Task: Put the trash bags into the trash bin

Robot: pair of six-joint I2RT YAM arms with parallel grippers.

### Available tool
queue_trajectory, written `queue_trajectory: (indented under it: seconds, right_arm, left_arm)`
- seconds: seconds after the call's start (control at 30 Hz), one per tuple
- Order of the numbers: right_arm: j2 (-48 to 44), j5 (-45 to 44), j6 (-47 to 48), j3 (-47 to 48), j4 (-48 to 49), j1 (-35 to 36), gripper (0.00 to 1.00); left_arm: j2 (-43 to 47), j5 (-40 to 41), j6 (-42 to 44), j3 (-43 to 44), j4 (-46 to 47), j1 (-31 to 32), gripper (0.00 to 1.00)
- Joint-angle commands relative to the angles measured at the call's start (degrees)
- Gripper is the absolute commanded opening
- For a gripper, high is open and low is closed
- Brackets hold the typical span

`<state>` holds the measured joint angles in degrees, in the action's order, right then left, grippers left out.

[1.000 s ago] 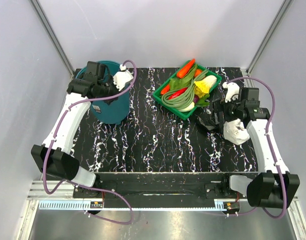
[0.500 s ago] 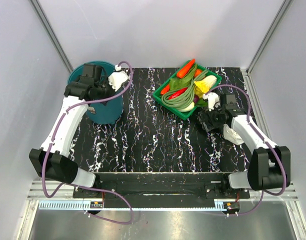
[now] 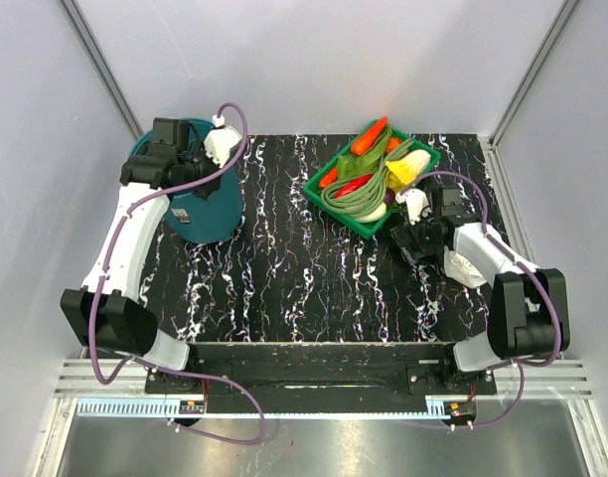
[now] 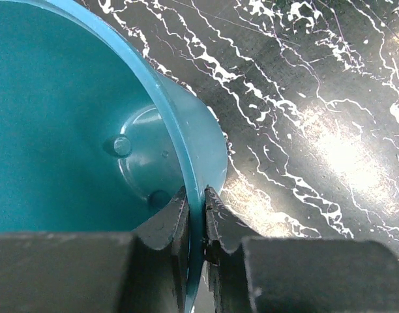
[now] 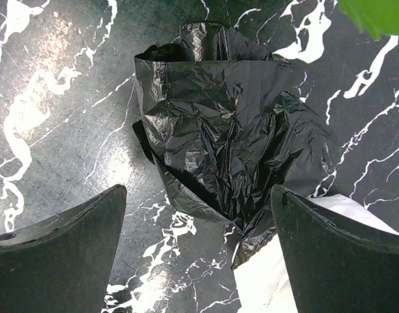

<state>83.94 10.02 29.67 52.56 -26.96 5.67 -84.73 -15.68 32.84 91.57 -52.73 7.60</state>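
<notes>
The trash bags (image 5: 225, 143) lie crumpled at the table's 3 o'clock. The right gripper (image 5: 198, 195) has just swung in over them, jaws spread and empty, so a pick-up looks next. At 10 o'clock the left gripper (image 4: 196, 202) pinches the trash bin (image 4: 56, 117) rim and has dragged it cornerward. A white plastic wad (image 5: 278, 274) touches the bags at 5 o'clock, the vegetable tray (image 3: 316, 181) crowds 11, and open tabletop lies toward 9.

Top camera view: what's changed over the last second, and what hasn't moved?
The left gripper, shut on the rim of the trash bin, has dragged it a little to the left. The right gripper, open, has swung left and now hangs over the trash bags. Nothing was picked up or released. The trash bags, the white wad and the green vegetable tray stayed put.
</notes>
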Motion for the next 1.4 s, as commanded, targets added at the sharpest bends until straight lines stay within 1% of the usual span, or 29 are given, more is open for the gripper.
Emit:
queue_trajectory:
  seconds: [0.0, 0.27, 0.4, 0.53, 0.67, 0.73, 0.83, 0.87, 0.9, 0.97, 1.03, 1.1, 1.13, 1.17, 1.2, 1.23, 1.27, 1.37]
  right_arm:
    - [1.57, 0.52, 1.97, -0.44, 3.58, 0.22, 0.96]
    - [5.79, 0.09, 3.02, -1.58, 6.48, 0.22, 0.93]
    - [7.37, -0.09, 3.38, -1.75, 7.36, 0.22, 0.88]
    - [8.34, 0.52, 3.20, -1.84, 7.27, 0.22, 0.78]
    - [7.21, 2.10, 2.23, -2.46, 6.58, 0.57, 0.61]
    - [5.89, 2.81, 2.15, -2.81, 5.87, 1.18, 0.52]
    - [4.04, 3.69, 2.06, -3.51, 4.47, 2.32, 0.44]
    - [3.51, 3.78, 2.06, -3.77, 3.94, 2.76, 0.42]
    - [3.16, 3.78, 2.14, -4.04, 3.50, 3.29, 0.40]
    - [2.37, 3.69, 2.15, -4.30, 2.27, 4.25, 0.38]
    - [1.32, 4.13, 2.06, -4.65, 0.86, 5.05, 0.38]
    - [0.09, 3.78, 1.62, -4.92, -0.11, 5.66, 0.42]
    - [-0.96, 3.43, 1.18, -5.01, -0.54, 5.93, 0.48]
    - [-1.93, 3.08, 0.83, -4.92, -0.81, 6.10, 0.55]
    - [-3.24, 2.81, 0.48, -4.83, -1.25, 6.11, 0.62]
    - [-4.65, 2.55, 0.04, -4.57, -1.69, 6.19, 0.69]
    - [-5.97, 2.20, -0.31, -4.04, -2.21, 6.37, 0.72]
    - [-9.40, 2.72, -1.45, -1.15, -4.93, 6.72, 0.76]
  left_arm:
    - [-0.61, -2.42, -2.34, 3.00, 7.90, -0.04, 0.00]
    - [-0.53, -2.60, -6.91, 0.10, 11.77, 0.05, 0.01]
    - [-0.17, 0.03, -7.88, -1.30, 15.28, 0.14, 0.03]
    - [-1.75, 3.37, -9.37, -0.61, 17.83, 0.23, 0.05]
    - [-4.47, 5.39, -10.34, 1.76, 18.45, 0.93, 0.09]
    - [-5.53, 5.66, -10.69, 2.56, 18.45, 1.19, 0.14]
    - [-5.62, 5.66, -10.95, 1.86, 19.06, 1.46, 0.24]
    - [-5.36, 5.66, -11.04, 1.51, 19.59, 1.54, 0.31]
    - [-5.27, 5.84, -11.30, 1.25, 20.12, 1.55, 0.39]
    - [-4.83, 5.75, -11.75, 1.07, 20.47, 1.63, 0.52]
    - [-4.31, 5.66, -12.36, 0.98, 20.91, 1.63, 0.64]
    - [-3.61, 5.75, -12.54, 1.15, 21.35, 1.63, 0.75]
    - [-3.25, 5.84, -12.54, 1.15, 21.53, 1.63, 0.81]
    - [-3.08, 6.19, -12.71, 1.33, 21.70, 1.63, 0.94]
    - [-2.90, 6.28, -12.80, 1.59, 21.70, 1.63, 0.99]
    - [-2.64, 6.37, -12.71, 2.12, 21.70, 1.63, 0.99]
    - [-2.29, 6.45, -12.80, 2.47, 21.70, 1.63, 0.99]
    - [-0.97, 7.42, -13.06, 2.91, 22.84, 1.63, 0.99]
